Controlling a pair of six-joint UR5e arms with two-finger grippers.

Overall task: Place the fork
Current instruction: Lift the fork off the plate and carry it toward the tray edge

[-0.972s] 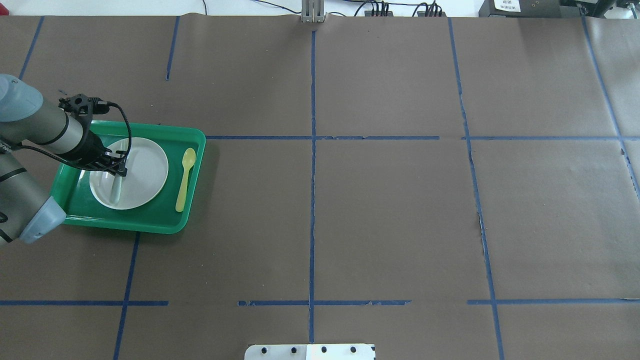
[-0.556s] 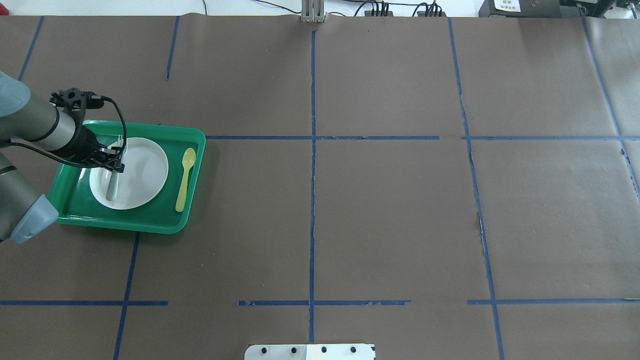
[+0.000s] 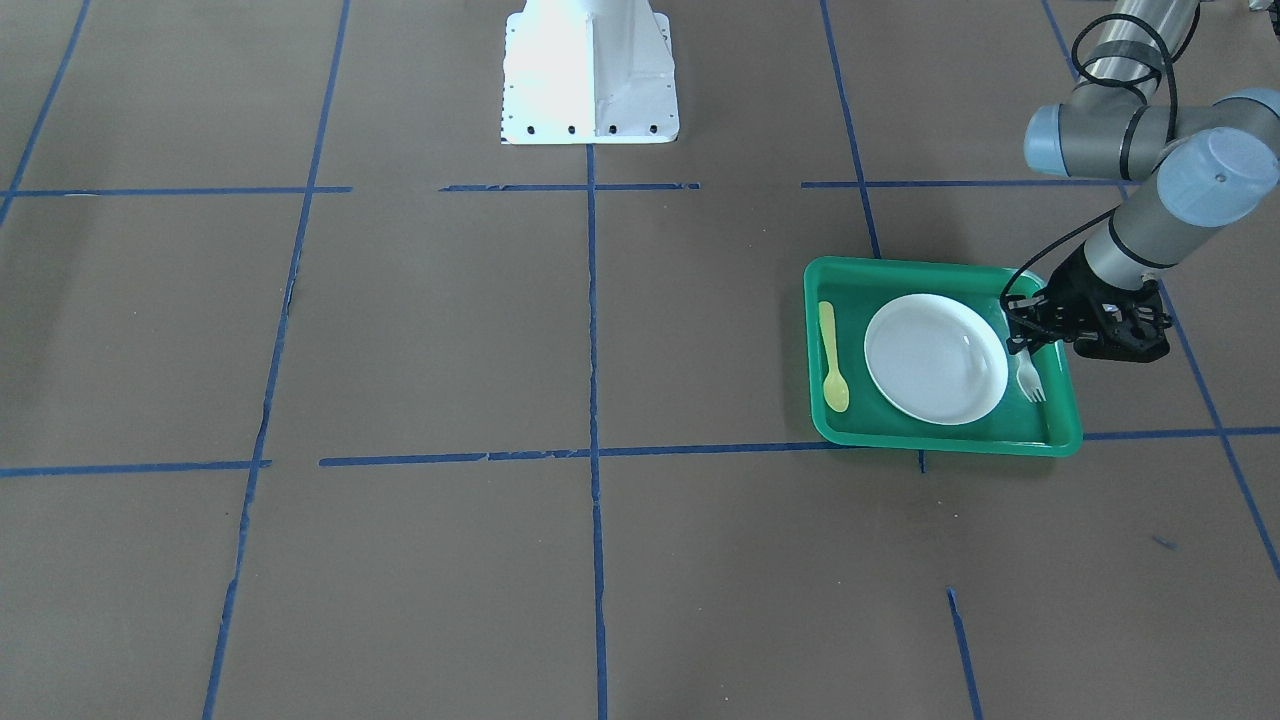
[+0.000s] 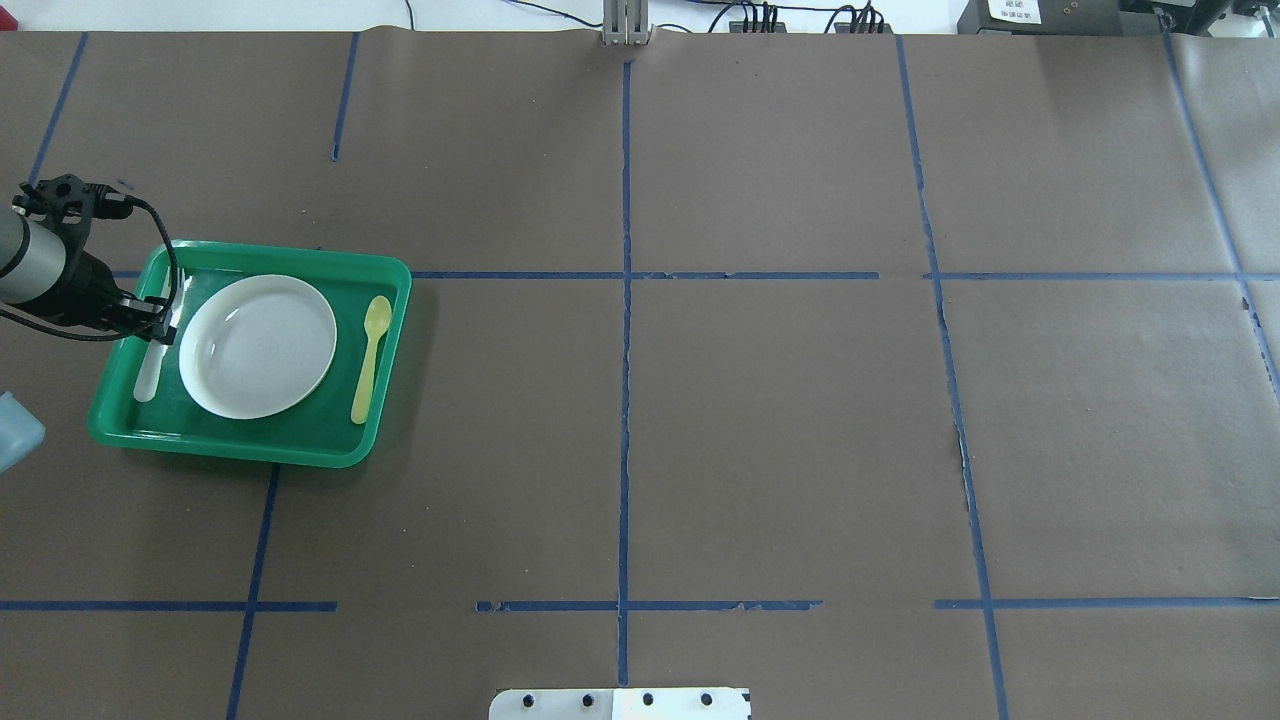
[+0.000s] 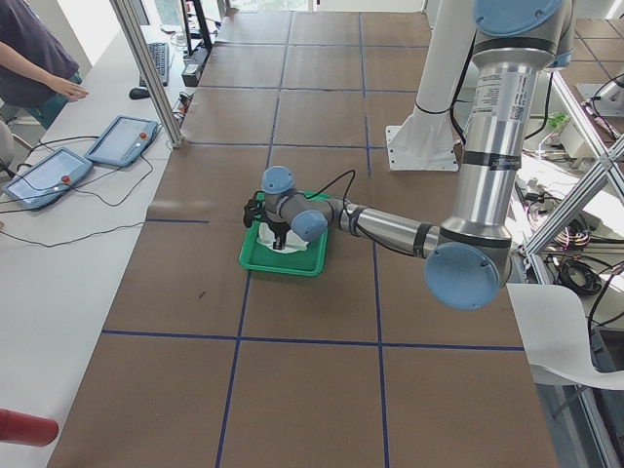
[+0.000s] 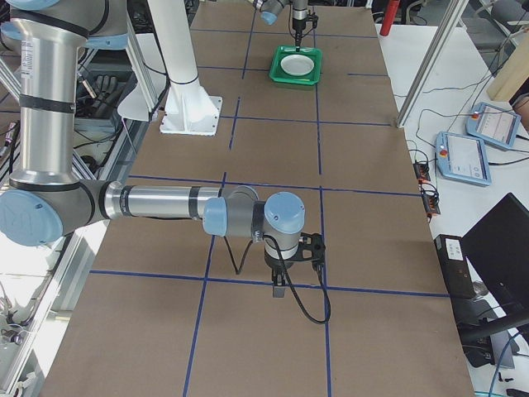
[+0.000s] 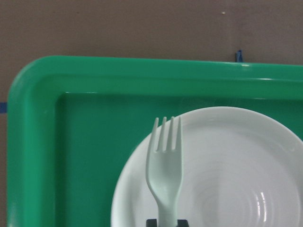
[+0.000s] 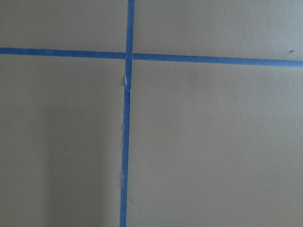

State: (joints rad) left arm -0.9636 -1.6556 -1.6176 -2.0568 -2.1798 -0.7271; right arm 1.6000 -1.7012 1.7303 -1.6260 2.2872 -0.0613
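The pale fork (image 4: 148, 368) is gripped at mid-handle by my left gripper (image 4: 155, 325), which is shut on it. It hangs over the left strip of the green tray (image 4: 300, 447), between the tray wall and the white plate (image 4: 258, 345), tines pointing away from me. In the front view the tines (image 3: 1031, 386) stick out below the gripper (image 3: 1020, 340). The left wrist view shows the fork (image 7: 164, 175) over the plate's rim (image 7: 227, 170). Whether it touches the tray I cannot tell. My right gripper (image 6: 278, 289) hangs over bare table far to the right; I cannot tell whether it is open or shut.
A yellow spoon (image 4: 370, 360) lies in the tray to the right of the plate. The white robot base plate (image 3: 590, 70) stands at the table's near-middle edge. An operator (image 5: 39, 58) and tablets are beyond the table's far edge.
My left gripper has moved left with the fork, from over the plate to the tray's left strip beside the plate. Plate and spoon have not moved.
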